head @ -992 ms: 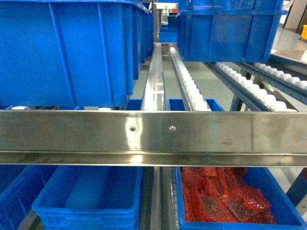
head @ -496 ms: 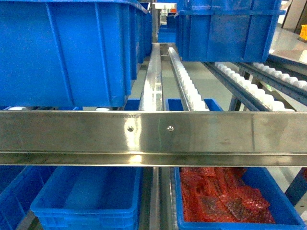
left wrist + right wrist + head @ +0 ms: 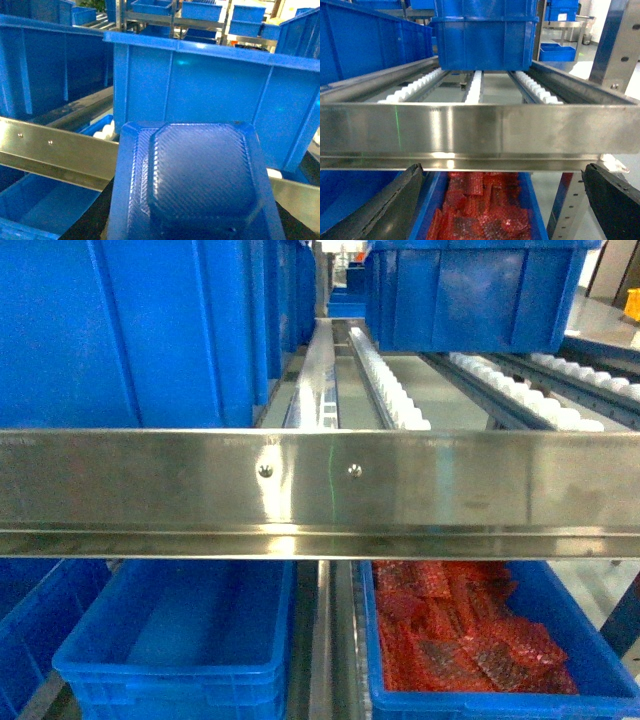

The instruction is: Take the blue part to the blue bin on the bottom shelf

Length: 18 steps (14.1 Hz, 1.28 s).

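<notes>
left gripper state unclear behind blue part point(image 3: 200, 185); right gripper point(image 3: 502, 200) spread wide, empty, facing steel rail point(image 3: 480, 132) above red bags point(image 3: 480, 210).

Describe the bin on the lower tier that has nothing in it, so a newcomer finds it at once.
Start at the wide steel rail crossing the head view and look beneath it. Two blue bins sit side by side there: take the left bin, whose floor is bare, while the right bin is heaped with red mesh bags.

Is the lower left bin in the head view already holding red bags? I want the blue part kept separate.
No: the left bin shows a bare blue floor; the red bags lie in the right bin.
</notes>
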Available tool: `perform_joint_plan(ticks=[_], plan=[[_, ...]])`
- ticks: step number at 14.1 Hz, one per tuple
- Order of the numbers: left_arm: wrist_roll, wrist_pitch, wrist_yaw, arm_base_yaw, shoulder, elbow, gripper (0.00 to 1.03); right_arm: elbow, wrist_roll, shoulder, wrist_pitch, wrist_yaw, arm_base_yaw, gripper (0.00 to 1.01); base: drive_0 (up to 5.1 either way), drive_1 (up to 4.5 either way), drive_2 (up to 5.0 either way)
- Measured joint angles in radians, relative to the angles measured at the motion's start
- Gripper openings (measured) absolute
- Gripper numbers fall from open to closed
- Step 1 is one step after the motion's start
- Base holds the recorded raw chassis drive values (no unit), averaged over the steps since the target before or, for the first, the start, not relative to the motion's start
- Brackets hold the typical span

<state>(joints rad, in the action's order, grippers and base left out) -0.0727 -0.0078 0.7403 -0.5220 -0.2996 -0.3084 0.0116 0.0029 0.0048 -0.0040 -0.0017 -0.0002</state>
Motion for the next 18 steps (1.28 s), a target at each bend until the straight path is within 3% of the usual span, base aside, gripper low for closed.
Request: perform_joint_plan(ticks=[18], plan=[[0.0,-0.002,0.0,0.0,-0.001,0.0,0.43,0.0,0.0,0.0,0.0,0.001,0.0,0.98,0.0,0.0,0.0]])
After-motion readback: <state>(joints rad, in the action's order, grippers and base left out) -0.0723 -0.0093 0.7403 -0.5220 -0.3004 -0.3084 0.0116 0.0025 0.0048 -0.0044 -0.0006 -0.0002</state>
